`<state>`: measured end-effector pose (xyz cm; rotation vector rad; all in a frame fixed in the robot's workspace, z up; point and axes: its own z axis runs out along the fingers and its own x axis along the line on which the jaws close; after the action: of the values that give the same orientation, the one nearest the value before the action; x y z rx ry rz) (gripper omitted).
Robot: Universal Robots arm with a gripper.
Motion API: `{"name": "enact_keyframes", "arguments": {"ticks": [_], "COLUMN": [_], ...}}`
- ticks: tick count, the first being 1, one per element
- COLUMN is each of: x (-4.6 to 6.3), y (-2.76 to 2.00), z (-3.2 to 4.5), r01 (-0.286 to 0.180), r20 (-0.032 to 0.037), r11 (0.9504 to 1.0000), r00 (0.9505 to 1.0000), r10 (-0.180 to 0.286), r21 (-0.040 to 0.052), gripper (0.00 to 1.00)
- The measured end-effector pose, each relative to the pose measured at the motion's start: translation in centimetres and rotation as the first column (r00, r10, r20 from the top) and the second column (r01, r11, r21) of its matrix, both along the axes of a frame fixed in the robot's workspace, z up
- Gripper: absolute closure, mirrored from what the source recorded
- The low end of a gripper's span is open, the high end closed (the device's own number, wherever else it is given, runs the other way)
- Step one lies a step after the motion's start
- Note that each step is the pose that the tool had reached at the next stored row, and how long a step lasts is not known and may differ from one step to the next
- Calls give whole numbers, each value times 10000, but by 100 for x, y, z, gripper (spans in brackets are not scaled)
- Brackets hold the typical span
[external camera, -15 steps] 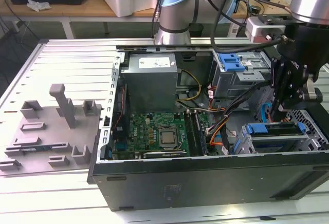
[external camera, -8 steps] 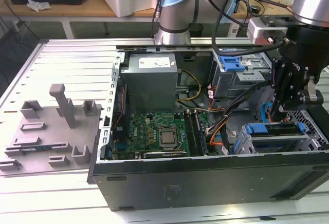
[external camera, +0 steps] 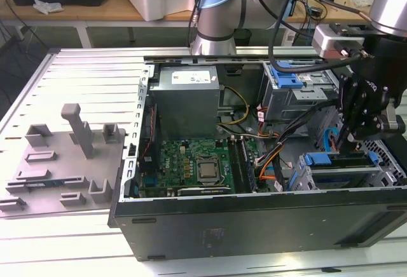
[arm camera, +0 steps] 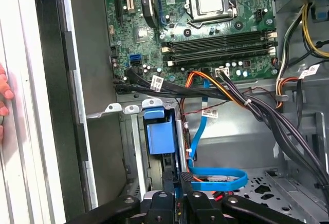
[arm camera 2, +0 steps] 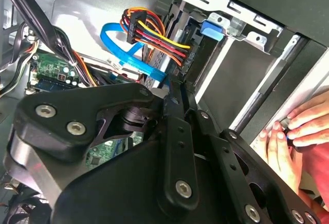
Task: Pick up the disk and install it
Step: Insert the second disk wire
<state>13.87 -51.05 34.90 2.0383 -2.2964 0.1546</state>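
The disk point(arm camera: 174, 168) shows edge-on as a thin dark slab with a blue strip of bracket. It stands in the slot of the grey drive cage point(arm camera: 131, 147), right beside the cage's wide blue latch point(arm camera: 159, 134). My gripper point(arm camera: 179, 199) is shut on the disk's near edge, one black finger on each side. In the second wrist view the gripper point(arm camera 2: 177, 88) points into the same cage, below its blue latch point(arm camera 2: 213, 29). In the exterior view the gripper point(external camera: 348, 143) hangs over that cage point(external camera: 331, 176) at the case's front corner, on the exterior view's right.
The open computer case point(external camera: 254, 220) lies on a slatted table. Orange, black and blue cables point(arm camera: 226, 93) run past the cage over the motherboard point(arm camera: 205, 34). A second cage point(external camera: 289, 89) sits further back. A person's hands are beside the case.
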Motion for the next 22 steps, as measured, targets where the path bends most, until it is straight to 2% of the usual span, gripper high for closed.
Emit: {"name": "enact_keyframes", "arguments": {"ticks": [2, 11, 16, 22], "x": [2, 2, 3, 5], "y": [0, 0, 0, -3], "z": [-11, -14, -15, -17], "r01": [-31, -51, -51, -51], "r20": [-26, -29, -28, -45], "r11": [10000, 10000, 9999, 9999], "r00": [10000, 10000, 10000, 10000], "r10": [31, 51, 51, 51], "r21": [-2, 0, 105, 108], "gripper": [84, 84, 84, 84]}}
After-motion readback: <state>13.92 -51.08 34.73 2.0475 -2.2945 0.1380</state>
